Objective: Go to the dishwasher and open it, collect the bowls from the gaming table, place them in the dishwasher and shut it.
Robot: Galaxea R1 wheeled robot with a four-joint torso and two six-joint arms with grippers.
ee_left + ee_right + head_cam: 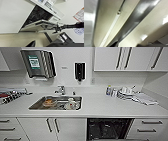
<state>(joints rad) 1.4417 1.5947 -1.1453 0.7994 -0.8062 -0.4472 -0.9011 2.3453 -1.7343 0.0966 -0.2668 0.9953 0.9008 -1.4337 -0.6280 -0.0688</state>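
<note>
Pressed close to the right wrist camera is what looks to be the dishwasher's door (125, 15), a pale panel crossed by a steel-grey band. From the left wrist view the right gripper (55, 29) sits at the free edge of that door, touching it or just beside it; whether its fingers are spread or pinching the edge I cannot tell, and the left ones are no plainer.

Outward from there, the door hangs partway down, tilted between upright and level, and the dark racks show behind it. The dishwasher (107, 129) itself is built in under the white surface (100, 108), just to the side of the sink (35, 106) (which has crockery lying in it) and between white cupboard doors and drawers.

The step in hand, I judge, is closing. To do it well the push should follow the hinge's arc, upward and inward together, not straight up, with the wrist turning as the door rises. A slow finish would let the door settle shut without bouncing.
</note>
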